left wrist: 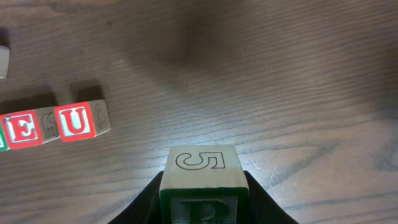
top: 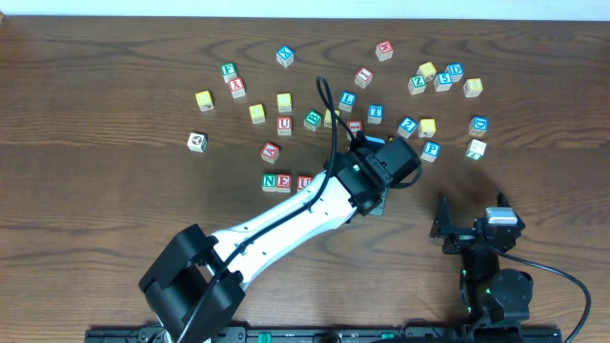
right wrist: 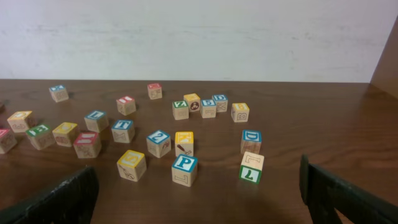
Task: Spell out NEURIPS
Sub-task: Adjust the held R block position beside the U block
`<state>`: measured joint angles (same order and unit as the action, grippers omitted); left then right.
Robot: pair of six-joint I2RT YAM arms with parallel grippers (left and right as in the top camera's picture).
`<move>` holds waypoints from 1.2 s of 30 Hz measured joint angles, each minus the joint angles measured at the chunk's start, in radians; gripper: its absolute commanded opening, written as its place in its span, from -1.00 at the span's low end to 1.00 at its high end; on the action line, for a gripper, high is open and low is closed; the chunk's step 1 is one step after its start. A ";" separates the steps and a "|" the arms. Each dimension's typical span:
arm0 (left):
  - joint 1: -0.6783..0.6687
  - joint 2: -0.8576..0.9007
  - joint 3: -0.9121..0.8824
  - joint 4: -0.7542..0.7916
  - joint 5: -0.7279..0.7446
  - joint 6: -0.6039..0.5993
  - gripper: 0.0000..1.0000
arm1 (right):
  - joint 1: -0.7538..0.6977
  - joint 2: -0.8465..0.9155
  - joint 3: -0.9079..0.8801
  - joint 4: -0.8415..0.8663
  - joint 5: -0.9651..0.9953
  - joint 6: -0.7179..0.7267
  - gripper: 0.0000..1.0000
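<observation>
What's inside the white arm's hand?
A wooden cube, gripped between the left hand's dark fingers. Its upper face shows an outlined 5; the nearer face is green-framed, its letter cut off, perhaps R. The cube's lower part is hidden.

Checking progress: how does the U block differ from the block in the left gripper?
The U block lies on the table beside the E block; the gripped block sits in the left gripper. The U block shows red; the gripped block shows an outlined 5 and green edging. Both are wooden cubes.
</observation>
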<state>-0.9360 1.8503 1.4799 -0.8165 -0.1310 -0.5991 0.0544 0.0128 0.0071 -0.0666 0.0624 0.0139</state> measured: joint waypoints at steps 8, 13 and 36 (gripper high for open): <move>0.056 0.001 -0.050 0.027 0.000 0.000 -0.85 | 0.000 0.000 0.000 0.000 0.000 0.000 0.98; 0.105 0.001 -0.106 0.044 0.000 0.000 -0.85 | 0.000 0.000 0.000 0.000 0.000 0.000 0.99; 0.113 0.006 -0.296 0.249 0.001 0.028 -0.85 | 0.000 0.000 0.000 0.000 0.000 0.000 0.98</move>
<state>-0.8227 1.8561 1.1843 -0.5671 -0.1303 -0.5709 0.0544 0.0128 0.0071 -0.0669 0.0628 0.0139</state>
